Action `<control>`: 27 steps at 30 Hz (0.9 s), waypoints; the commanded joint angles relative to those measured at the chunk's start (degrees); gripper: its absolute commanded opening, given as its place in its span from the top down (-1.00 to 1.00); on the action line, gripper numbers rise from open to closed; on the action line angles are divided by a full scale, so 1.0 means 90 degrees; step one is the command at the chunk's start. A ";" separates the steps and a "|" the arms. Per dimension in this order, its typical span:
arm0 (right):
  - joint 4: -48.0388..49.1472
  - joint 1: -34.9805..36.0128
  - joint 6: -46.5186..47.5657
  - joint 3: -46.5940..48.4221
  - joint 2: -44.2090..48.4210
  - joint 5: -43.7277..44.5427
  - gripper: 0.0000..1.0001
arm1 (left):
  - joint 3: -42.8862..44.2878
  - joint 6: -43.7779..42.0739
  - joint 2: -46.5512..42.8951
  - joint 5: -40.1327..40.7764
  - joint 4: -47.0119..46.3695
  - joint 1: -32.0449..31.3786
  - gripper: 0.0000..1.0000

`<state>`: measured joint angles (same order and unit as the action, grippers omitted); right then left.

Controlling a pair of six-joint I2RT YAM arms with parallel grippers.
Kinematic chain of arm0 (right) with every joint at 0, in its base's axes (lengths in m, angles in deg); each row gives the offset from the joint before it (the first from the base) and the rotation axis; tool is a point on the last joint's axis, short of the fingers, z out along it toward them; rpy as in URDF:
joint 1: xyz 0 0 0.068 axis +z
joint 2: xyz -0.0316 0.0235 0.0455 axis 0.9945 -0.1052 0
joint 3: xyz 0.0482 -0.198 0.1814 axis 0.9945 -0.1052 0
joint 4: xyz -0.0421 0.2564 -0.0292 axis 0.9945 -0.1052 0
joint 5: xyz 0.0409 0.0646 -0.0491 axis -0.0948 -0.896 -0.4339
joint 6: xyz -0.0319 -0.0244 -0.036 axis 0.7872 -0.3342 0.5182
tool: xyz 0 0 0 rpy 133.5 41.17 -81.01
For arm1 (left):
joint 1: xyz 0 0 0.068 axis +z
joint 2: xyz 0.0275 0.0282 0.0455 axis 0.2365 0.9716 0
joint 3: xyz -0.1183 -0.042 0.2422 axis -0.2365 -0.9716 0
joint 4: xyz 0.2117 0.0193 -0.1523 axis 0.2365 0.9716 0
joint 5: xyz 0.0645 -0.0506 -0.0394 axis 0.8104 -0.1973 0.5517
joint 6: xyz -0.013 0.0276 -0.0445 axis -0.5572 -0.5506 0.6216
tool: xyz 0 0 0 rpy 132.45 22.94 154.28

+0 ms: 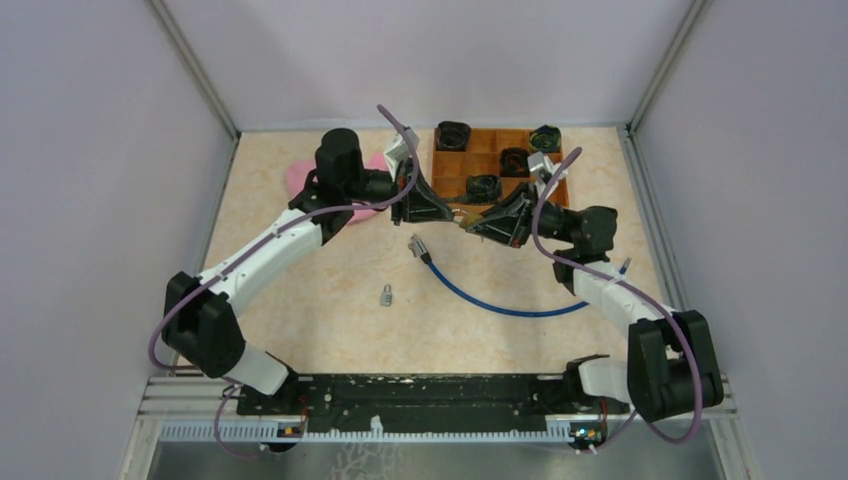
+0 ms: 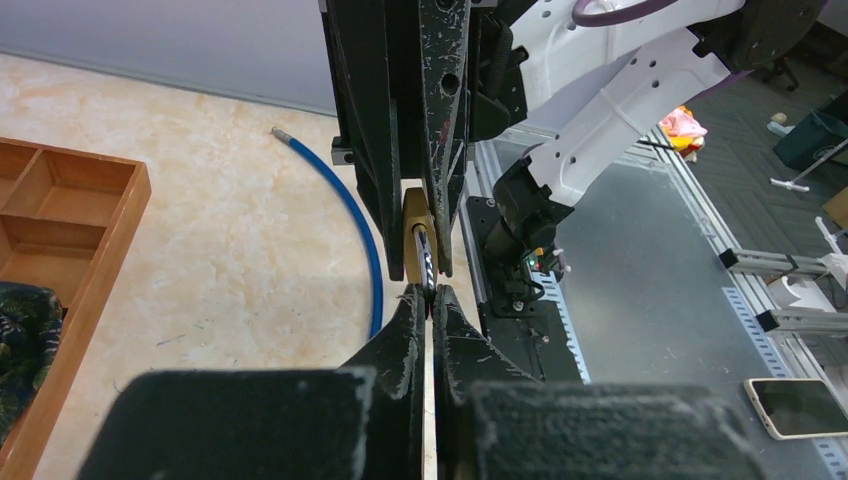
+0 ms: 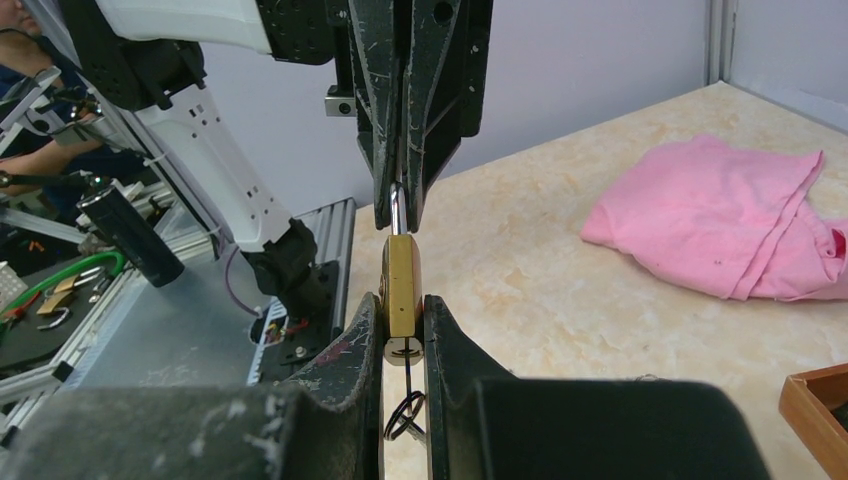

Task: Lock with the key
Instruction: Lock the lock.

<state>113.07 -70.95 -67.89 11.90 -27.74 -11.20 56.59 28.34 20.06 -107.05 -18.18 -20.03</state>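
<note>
A brass padlock [image 3: 403, 282] hangs in the air between my two grippers, above the table in front of the wooden tray. My right gripper [image 3: 403, 308] is shut on its brass body. A key [image 3: 406, 375] sits in the keyhole on the end facing the wrist, its wire ring [image 3: 404, 418] dangling between the fingers. My left gripper [image 2: 430, 296] is shut on the lock's silver shackle [image 2: 427, 262], which is seen edge-on. From above, the left gripper [image 1: 452, 211] and right gripper [image 1: 474, 222] meet tip to tip around the padlock [image 1: 463, 214].
A small silver padlock [image 1: 385, 295] lies on the table nearer the bases. A blue cable [image 1: 500, 305] curves across the middle. A pink cloth [image 1: 300, 178] lies behind the left arm. The wooden tray [image 1: 453, 160] holds several black items.
</note>
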 commanded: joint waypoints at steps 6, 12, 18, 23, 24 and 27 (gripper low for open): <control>0.0662 0.0377 0.0009 0.0413 -0.0115 0.0506 1.00 | -0.0266 0.0019 0.0377 -0.0114 -0.0031 -0.0702 1.00; 0.0662 0.0408 0.0028 0.0435 -0.0147 0.0499 1.00 | -0.0275 -0.0025 0.0433 -0.0120 -0.0021 -0.0814 1.00; 0.0478 0.0409 0.0300 0.0354 -0.0064 0.0483 1.00 | -0.0271 -0.0134 0.0429 -0.0110 0.0063 -0.0844 1.00; -0.0351 0.0388 0.1067 0.0329 0.0145 0.0378 1.00 | -0.0082 -0.0742 0.0306 0.0018 0.0663 -0.0827 1.00; -0.0568 0.0380 0.1236 0.0364 0.0160 0.0332 1.00 | -0.0006 -0.0918 0.0285 0.0064 0.0864 -0.0820 1.00; -0.1921 0.0322 0.2036 0.0621 0.0226 0.0097 0.62 | 0.0219 -0.1498 0.0195 0.0253 0.1462 -0.0774 1.00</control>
<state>105.84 -70.88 -60.33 11.94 -27.80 -14.67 56.09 22.68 21.11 -106.65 -13.11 -21.32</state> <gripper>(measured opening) 0.120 0.011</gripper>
